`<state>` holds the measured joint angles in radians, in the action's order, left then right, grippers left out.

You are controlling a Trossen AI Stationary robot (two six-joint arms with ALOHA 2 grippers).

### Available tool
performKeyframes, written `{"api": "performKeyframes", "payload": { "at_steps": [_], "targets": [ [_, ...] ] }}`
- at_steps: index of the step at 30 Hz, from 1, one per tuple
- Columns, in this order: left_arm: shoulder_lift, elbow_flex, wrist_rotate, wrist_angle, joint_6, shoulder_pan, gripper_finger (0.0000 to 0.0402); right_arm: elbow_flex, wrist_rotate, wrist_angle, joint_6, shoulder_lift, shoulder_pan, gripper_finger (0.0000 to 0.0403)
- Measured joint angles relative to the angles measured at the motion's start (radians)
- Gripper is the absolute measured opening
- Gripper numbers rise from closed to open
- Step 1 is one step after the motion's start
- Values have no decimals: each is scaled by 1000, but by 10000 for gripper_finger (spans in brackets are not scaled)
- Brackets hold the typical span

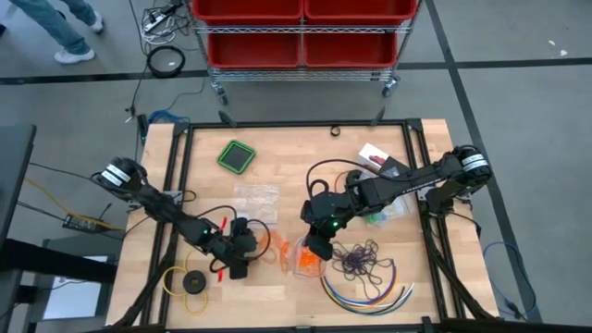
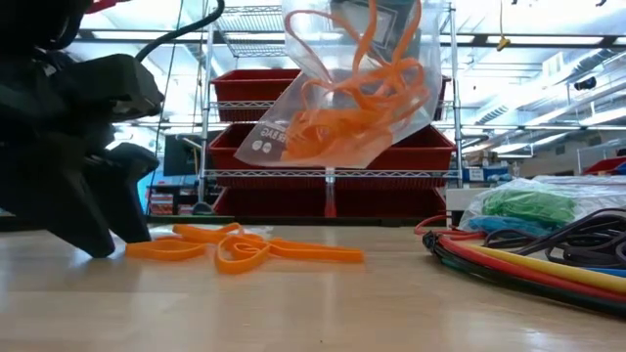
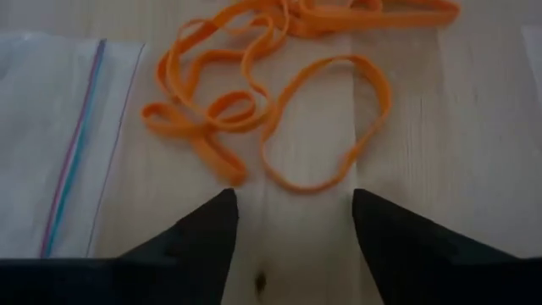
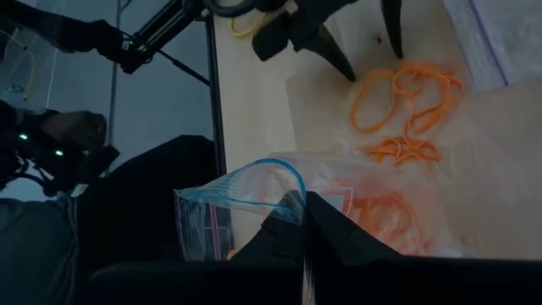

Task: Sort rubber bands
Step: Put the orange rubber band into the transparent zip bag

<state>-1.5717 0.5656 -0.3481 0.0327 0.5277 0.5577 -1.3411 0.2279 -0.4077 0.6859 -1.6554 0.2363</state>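
The left tool (image 3: 292, 222) hovers low over the bench (image 3: 440, 110), fingers (image 3: 203, 237) apart, loose orange rubber bands (image 3: 279, 110) lying just ahead of them near the middle. The right tool (image 4: 303, 229) is clamped on the rim of a clear zip bag (image 2: 342, 88) holding more orange bands, lifted above the bench.

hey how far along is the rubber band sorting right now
Partly done. Some orange bands already sit inside the clear bag, which the shut right gripper holds up off the table. In hand: the left gripper is open, just short of loose orange bands on the wood. Left: those, plus the dark purple bands. Green bands look bagged.
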Motion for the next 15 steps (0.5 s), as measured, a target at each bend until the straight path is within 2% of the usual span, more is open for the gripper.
{"api": "performKeyframes", "payload": {
  "at_steps": [6, 10, 13, 15],
  "targets": [
    [-106, 5, -22, 142, -31, -7, 226, 0, 0, 3, -7, 0, 0, 2],
    [-136, 16, -17, 192, -68, -14, 200, 0, 0, 3, -10, 0, 0, 1],
    [-137, 31, 4, 149, -71, -25, 159, 0, 0, 8, -9, 0, 0, 1],
    [-137, 38, 18, 126, -72, -27, 113, 0, 0, 9, -9, 0, 0, 2]
  ]
}}
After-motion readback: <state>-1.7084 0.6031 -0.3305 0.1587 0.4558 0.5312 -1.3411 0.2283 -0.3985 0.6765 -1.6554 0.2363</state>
